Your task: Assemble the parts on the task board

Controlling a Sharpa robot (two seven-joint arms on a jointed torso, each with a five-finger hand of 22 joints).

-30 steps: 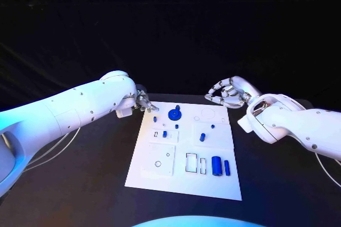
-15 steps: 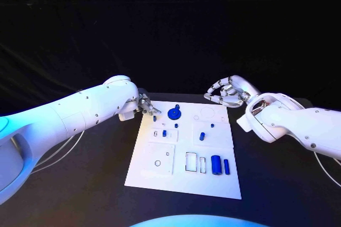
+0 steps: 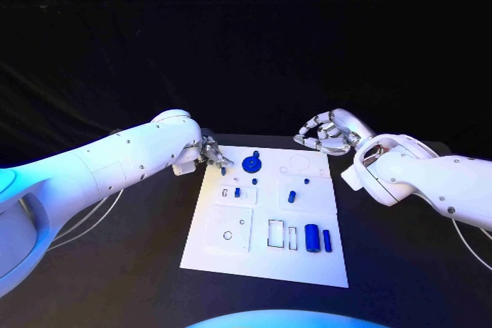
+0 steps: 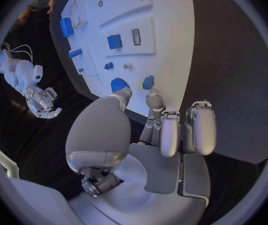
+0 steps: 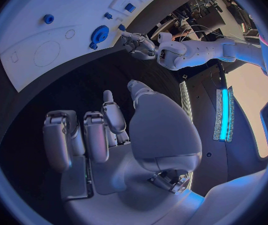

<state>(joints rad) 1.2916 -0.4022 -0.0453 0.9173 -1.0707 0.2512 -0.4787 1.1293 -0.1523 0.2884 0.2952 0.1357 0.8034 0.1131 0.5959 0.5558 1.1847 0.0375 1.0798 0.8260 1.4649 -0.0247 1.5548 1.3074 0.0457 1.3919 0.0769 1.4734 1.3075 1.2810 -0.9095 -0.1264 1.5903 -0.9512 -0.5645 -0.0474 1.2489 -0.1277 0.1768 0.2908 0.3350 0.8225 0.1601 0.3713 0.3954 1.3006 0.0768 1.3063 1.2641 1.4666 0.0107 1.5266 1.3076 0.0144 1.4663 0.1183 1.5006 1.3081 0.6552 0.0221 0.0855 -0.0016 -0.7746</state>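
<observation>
The white task board (image 3: 308, 264) lies mid-table with several blue parts on it. My left hand (image 3: 213, 156) hovers at the board's far left corner. Its thumb and one finger are apart, with their tips close to a small blue part (image 3: 224, 171) and the blue gear (image 3: 252, 164). In the left wrist view the fingertips (image 4: 154, 97) sit just short of that small part (image 4: 148, 81) and the gear (image 4: 117, 84); nothing is held. My right hand (image 3: 323, 136) hangs off the board's far right corner, fingers curled in on nothing.
More blue parts lie on the board: a block (image 3: 237, 193), a short peg (image 3: 292, 197), and two cylinders (image 3: 311, 239) near the front right. Empty outlined recesses (image 3: 276, 234) sit mid-board. Black table (image 3: 123, 271) surrounds the board.
My left arm has eased a little toward the board's far left corner. The right hand and the parts have stayed put.
</observation>
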